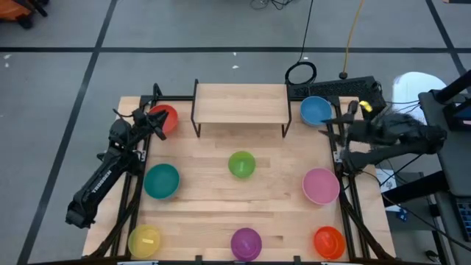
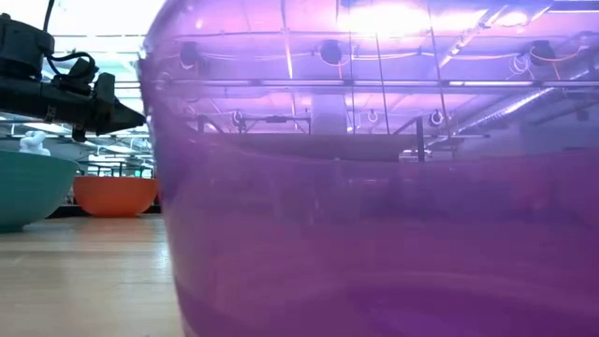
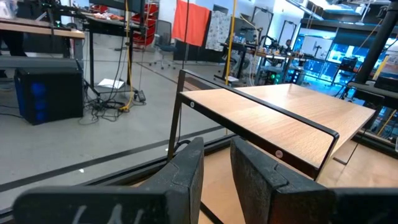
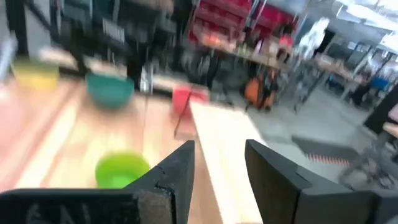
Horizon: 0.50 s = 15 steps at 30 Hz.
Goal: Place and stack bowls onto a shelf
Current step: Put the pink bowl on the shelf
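Even, bright light falls from above on the table (image 1: 243,199), with only soft, short shadows. In the low view the purple bowl (image 2: 374,215) sits very close, blurred, and ceiling lamps glare through its wall. The right wrist view is smeared by motion blur; the left wrist view is sharp.

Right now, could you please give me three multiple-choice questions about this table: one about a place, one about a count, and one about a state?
1. Which bowl lies nearest the middle of the table?
A. green bowl
B. orange bowl
C. yellow bowl

2. How many bowls stand on the shelf?
A. three
B. one
C. none

3. What is the right gripper holding?
A. the blue bowl
B. nothing
C. the pink bowl

Key:
1 A: the green bowl sits in the centre, in front of the shelf; the orange bowl and yellow bowl are at the near corners.
2 C: the shelf's board is bare.
3 B: the right gripper is open with an empty gap, beside the blue bowl.
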Each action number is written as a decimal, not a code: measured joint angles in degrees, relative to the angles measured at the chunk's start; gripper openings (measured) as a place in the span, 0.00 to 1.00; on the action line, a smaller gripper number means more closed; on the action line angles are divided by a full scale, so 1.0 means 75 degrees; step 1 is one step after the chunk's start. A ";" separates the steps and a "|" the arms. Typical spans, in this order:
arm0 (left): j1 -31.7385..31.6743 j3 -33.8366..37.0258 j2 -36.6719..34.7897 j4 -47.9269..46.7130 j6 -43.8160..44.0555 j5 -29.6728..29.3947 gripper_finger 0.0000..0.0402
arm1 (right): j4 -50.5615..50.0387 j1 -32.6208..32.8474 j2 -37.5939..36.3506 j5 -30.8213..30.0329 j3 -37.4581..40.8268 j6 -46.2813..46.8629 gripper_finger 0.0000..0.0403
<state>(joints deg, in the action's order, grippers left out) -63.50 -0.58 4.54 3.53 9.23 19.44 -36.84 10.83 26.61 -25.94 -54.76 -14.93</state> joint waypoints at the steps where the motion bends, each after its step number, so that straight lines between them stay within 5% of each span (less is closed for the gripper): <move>1: 0.0002 0.0000 0.0002 0.0000 0.0000 0.0000 0.21 | -0.0196 0.0000 0.0171 -0.0102 0.0000 0.0000 0.33; 10: 0.0000 0.0000 0.0002 0.0003 0.0000 -0.0002 0.21 | -0.2780 0.0000 0.1679 -0.0019 0.0000 0.0968 0.33; 15: 0.0001 0.0000 0.0002 0.0006 0.0000 -0.0003 0.21 | -0.3865 0.0000 0.2184 0.0901 0.0000 0.1853 0.33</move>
<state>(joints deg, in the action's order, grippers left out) -63.49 -0.58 4.56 3.57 9.23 19.42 -65.83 10.83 42.99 -19.19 -54.76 -1.04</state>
